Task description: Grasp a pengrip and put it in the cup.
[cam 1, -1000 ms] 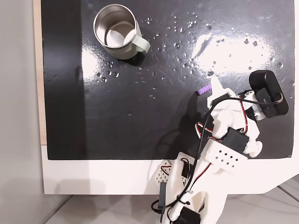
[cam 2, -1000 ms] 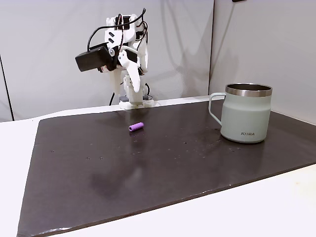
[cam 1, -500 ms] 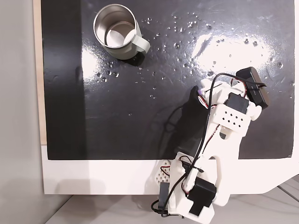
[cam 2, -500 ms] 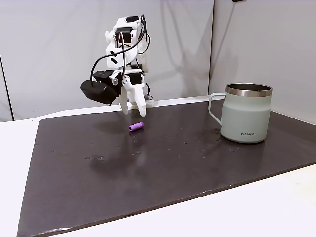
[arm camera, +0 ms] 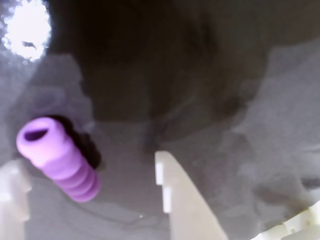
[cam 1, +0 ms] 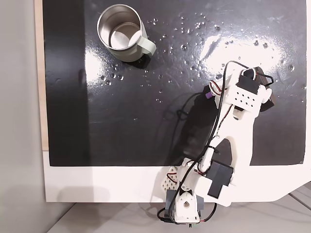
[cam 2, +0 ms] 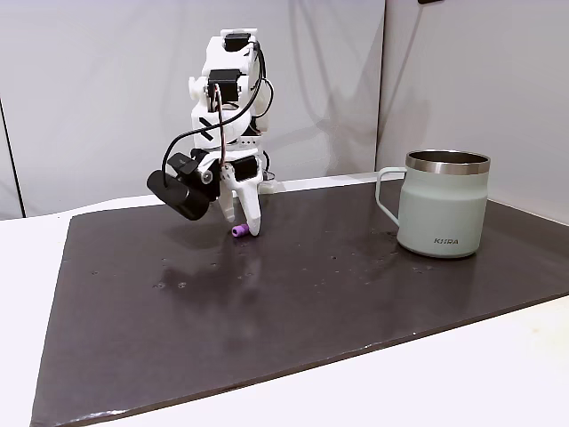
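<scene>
Arm: the white arm (cam 2: 227, 107) stood at the far edge of the dark mat (cam 2: 293, 294) in a fixed view and bent down over it; from above it rose from the 6 o'clock edge of the board and reached toward 1 o'clock (cam 1: 233, 141).

Gripper: the gripper (cam 2: 242, 224) was down at the mat, its tips touching or nearly touching the surface. In the wrist view (arm camera: 90, 195) its two white fingers (arm camera: 182, 200) stood apart, spread wide, with nothing clamped.

Pengrip: the small purple ribbed tube (arm camera: 57, 157) lay on the mat between the two fingers, close to the one at 9 o'clock, well apart from the one toward 3 o'clock. Whether it touched the near finger I could not tell. From the side it showed as a purple spot (cam 2: 238, 231) just beside the white fingertip; from above, a sliver of purple (cam 1: 208, 95) peeked out at the 9 o'clock side of the wrist.

Cup: the steel mug (cam 2: 443, 203) stood upright, well apart from the gripper. From above it sat toward 11 o'clock on the mat (cam 1: 127, 48), its inside shiny, its handle pointing toward 4 o'clock.

Mat: glare spots shone on the dark surface (cam 1: 121, 121).
</scene>
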Controlling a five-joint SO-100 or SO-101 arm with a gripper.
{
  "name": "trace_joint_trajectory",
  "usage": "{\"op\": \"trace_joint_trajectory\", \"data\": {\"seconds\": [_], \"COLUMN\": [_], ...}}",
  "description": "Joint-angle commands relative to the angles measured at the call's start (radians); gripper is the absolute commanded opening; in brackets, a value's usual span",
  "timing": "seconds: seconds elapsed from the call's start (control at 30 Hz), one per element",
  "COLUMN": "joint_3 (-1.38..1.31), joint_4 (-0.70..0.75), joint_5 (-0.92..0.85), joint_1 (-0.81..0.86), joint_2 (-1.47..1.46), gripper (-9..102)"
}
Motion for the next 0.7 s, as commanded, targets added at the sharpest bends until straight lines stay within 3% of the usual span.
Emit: {"op": "trace_joint_trajectory", "data": {"seconds": [0.0,0.23,0.53,0.67], "joint_3": [-0.052,-0.055,-0.061,-0.146], "joint_4": [0.009,0.014,0.028,0.107], "joint_5": [0.020,0.028,0.034,0.055], "joint_1": [-0.014,-0.014,-0.017,-0.021], "joint_2": [0.003,0.002,0.031,0.044], "gripper": [17,5,0,0]}}
